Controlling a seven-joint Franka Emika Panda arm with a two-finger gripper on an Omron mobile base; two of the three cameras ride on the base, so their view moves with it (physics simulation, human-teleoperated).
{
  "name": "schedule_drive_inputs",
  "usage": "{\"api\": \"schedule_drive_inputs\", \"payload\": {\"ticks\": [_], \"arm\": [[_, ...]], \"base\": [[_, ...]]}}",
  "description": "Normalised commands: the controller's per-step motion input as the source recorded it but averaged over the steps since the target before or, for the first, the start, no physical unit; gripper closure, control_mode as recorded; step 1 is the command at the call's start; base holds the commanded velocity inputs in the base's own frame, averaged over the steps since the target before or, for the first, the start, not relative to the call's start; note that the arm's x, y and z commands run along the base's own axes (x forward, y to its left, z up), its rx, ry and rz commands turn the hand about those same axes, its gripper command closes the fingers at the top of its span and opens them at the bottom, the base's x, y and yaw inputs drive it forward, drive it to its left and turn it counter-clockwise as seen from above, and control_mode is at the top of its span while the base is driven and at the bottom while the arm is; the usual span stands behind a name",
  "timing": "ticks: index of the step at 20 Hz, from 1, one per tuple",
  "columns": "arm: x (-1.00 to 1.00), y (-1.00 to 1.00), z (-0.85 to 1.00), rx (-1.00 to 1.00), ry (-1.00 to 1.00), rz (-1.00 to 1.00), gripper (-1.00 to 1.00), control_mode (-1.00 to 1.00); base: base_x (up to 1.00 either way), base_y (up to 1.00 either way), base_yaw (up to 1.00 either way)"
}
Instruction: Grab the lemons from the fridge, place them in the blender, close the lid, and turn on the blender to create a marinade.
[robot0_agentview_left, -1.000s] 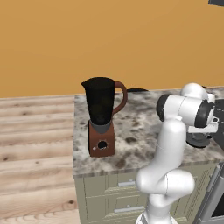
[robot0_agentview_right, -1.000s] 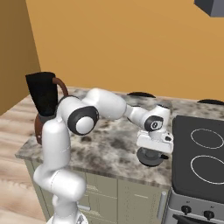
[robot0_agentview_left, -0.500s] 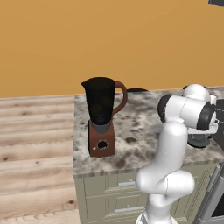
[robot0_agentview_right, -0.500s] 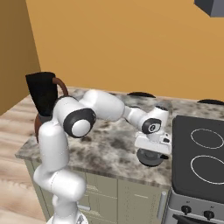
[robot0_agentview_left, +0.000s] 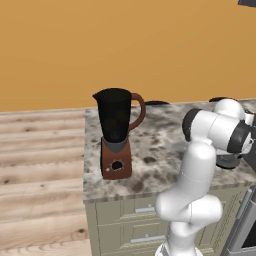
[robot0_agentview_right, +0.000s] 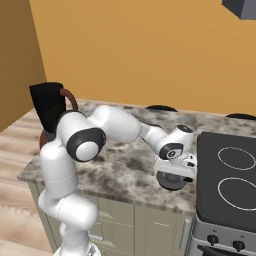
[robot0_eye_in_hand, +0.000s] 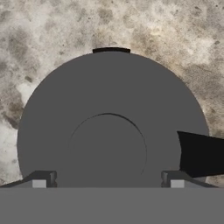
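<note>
The blender (robot0_agentview_left: 116, 132) (robot0_agentview_right: 51, 112), a black jar with a brown handle on a brown base, stands open-topped at the counter's left end. The lid (robot0_eye_in_hand: 111, 122) (robot0_agentview_right: 173, 181), a dark grey disc with a raised centre knob, lies flat on the counter beside the stove. My gripper (robot0_eye_in_hand: 108, 181) (robot0_agentview_right: 173, 171) hangs straight above it, open, one fingertip on each side of the centre knob. In the left base view the lid (robot0_agentview_left: 228, 161) peeks out behind my forearm. The lemons and the fridge are out of view.
A black stove top (robot0_agentview_right: 227, 175) with ring burners adjoins the lid's right side. The speckled stone counter (robot0_agentview_left: 155, 150) ends just in front of the lid. Two flat black discs (robot0_agentview_right: 161, 108) lie near the orange wall. Wood floor lies to the left.
The hand has sunk slightly toward the lid, and the elbow has shifted a little. The lid and blender have not moved.
</note>
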Motion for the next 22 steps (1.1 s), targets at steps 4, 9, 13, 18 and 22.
{"api": "schedule_drive_inputs", "payload": {"ticks": [4, 9, 13, 18, 22], "arm": [[0.03, 0.30, -0.03, -0.05, 0.00, 0.00, -1.00, -1.00], [0.04, 0.00, -0.01, 0.00, 0.00, 0.00, -1.00, -1.00], [0.04, -0.06, -0.18, 0.00, 0.00, 0.01, -1.00, -1.00], [0.01, -0.04, -0.19, 0.00, 0.00, 0.00, 1.00, -1.00], [0.07, 0.00, -0.10, 0.00, 0.00, 0.00, 1.00, -1.00]], "base": [[0.00, 0.00, 0.00], [0.00, 0.00, 0.00], [0.00, 0.00, 0.00], [0.00, 0.00, 0.00], [0.00, 0.00, 0.00]]}}
